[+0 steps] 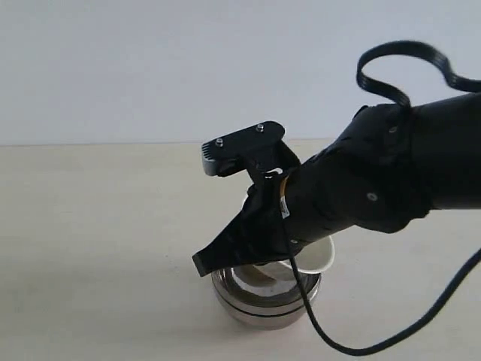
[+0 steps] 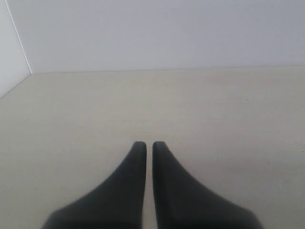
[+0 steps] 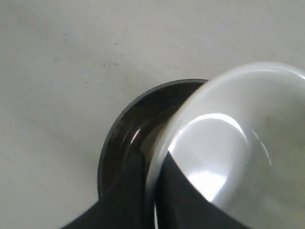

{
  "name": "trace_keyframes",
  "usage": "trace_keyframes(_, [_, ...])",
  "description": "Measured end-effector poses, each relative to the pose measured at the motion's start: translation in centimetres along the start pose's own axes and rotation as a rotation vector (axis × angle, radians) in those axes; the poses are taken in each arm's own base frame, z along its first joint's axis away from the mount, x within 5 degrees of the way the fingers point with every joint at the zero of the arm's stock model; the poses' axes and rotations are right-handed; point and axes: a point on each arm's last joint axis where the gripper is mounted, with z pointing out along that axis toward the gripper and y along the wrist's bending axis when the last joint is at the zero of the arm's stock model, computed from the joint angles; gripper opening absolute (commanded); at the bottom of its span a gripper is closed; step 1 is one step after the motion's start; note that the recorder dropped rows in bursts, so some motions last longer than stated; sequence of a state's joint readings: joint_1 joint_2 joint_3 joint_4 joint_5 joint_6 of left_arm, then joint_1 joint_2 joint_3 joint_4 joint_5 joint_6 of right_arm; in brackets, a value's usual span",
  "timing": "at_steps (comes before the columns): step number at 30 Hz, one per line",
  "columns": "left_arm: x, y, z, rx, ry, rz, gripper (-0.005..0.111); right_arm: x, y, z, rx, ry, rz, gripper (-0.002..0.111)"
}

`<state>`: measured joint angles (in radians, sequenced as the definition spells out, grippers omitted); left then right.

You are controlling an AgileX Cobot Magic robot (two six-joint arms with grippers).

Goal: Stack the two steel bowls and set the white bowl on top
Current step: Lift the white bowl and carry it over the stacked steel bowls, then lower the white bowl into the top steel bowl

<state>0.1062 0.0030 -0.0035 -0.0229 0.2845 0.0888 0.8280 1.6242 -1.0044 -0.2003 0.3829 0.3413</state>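
Two steel bowls [image 1: 263, 304] sit one inside the other on the tabletop [image 1: 90, 226], well away from its far edge. The right end effector [image 3: 152, 160] pinches the rim of the white bowl [image 3: 238, 143], which is tipped just above them. The left end effector [image 2: 148, 145] is almost closed, holds nothing, and hangs over the tabletop.

The right arm [image 1: 391, 165], cut off at the right edge, hides most of the white bowl [image 1: 322, 258] and the far rim of the steel bowls [image 1: 263, 307]. In the right wrist view the white bowl runs past the edge. The left pincer [image 2: 149, 145] blurs toward its cut-off base.
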Motion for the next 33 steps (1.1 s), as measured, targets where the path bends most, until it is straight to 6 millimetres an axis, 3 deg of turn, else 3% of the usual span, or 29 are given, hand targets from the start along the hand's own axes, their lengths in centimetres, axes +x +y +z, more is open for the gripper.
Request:
trace_keyframes(6, [0.0,0.0,0.0,0.0,0.0,0.0,0.004,-0.7,0.3,1.9,0.003,0.018,-0.006,0.0])
trace_keyframes(10, [0.0,0.0,0.0,0.0,0.0,0.0,0.004,0.2,0.1,3.5,0.023,0.096,-0.02,0.0])
trace_keyframes(18, [0.0,0.0,0.0,0.0,0.0,0.0,0.004,0.4,1.0,4.2,-0.004,0.079,-0.031,0.001])
trace_keyframes(21, [0.0,0.0,0.0,0.0,0.0,0.0,0.004,0.4,1.0,4.2,-0.004,0.083,-0.029,0.01])
trace_keyframes(26, [0.0,0.0,0.0,0.0,0.0,0.0,0.004,0.4,1.0,4.2,-0.005,0.086,-0.022,0.037])
trace_keyframes(33, [0.0,0.0,0.0,0.0,0.0,0.0,0.004,0.1,1.1,4.1,-0.005,0.08,-0.023,0.039])
